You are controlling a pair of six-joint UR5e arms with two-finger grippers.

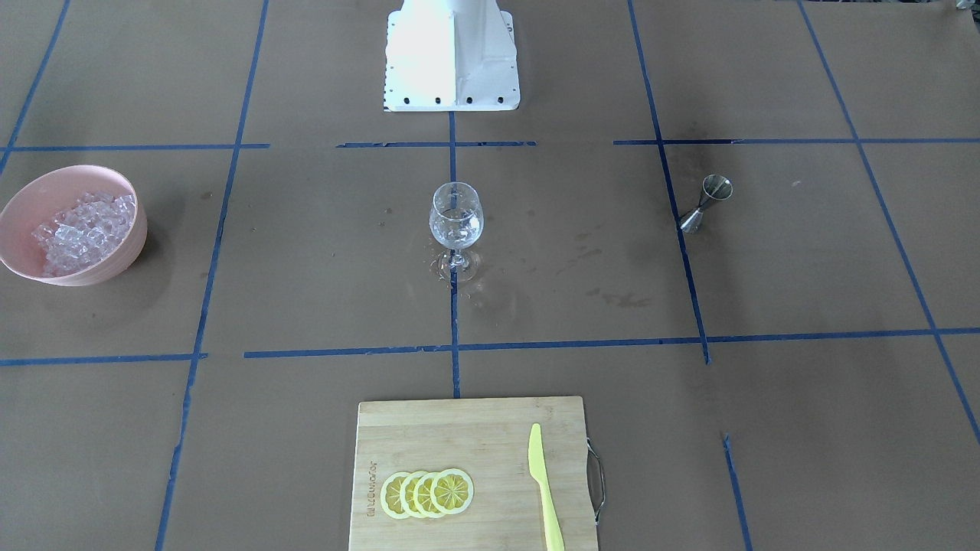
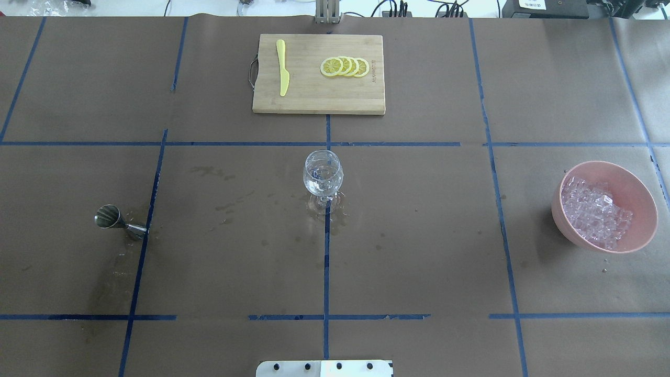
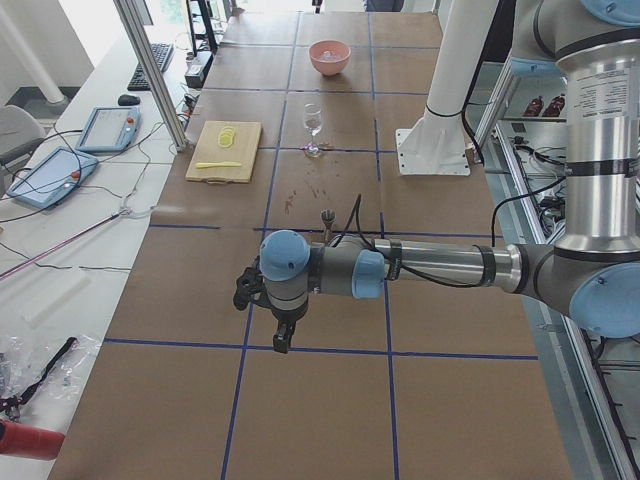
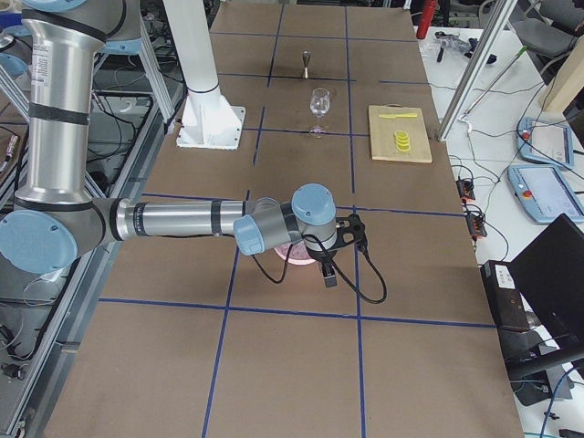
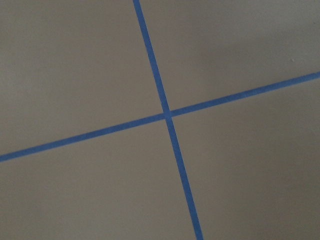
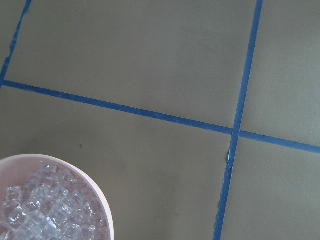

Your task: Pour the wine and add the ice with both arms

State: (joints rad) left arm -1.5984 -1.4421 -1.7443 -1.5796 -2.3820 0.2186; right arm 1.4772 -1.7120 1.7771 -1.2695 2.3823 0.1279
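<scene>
Stretching left arm (image 3: 440, 265) and right arm (image 4: 178, 220) out level, well apart from glass (image 1: 456, 218); left gripper (image 3: 282, 344), right gripper (image 4: 328, 276) hanging down, both empty, openness impossible to tell. Ice (image 1: 80, 229) in bowl (image 1: 119, 262), right of glass.

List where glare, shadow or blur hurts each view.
Front-facing view: the white base is blown out by glare. Overhead view: the pink bowl throws a soft shadow beside it. Left wrist view: dim, slightly soft, only blue tape. Right wrist view: ice fairly sharp.

Brown table (image 2: 419, 235), blue tape grid (image 2: 326, 272)
</scene>
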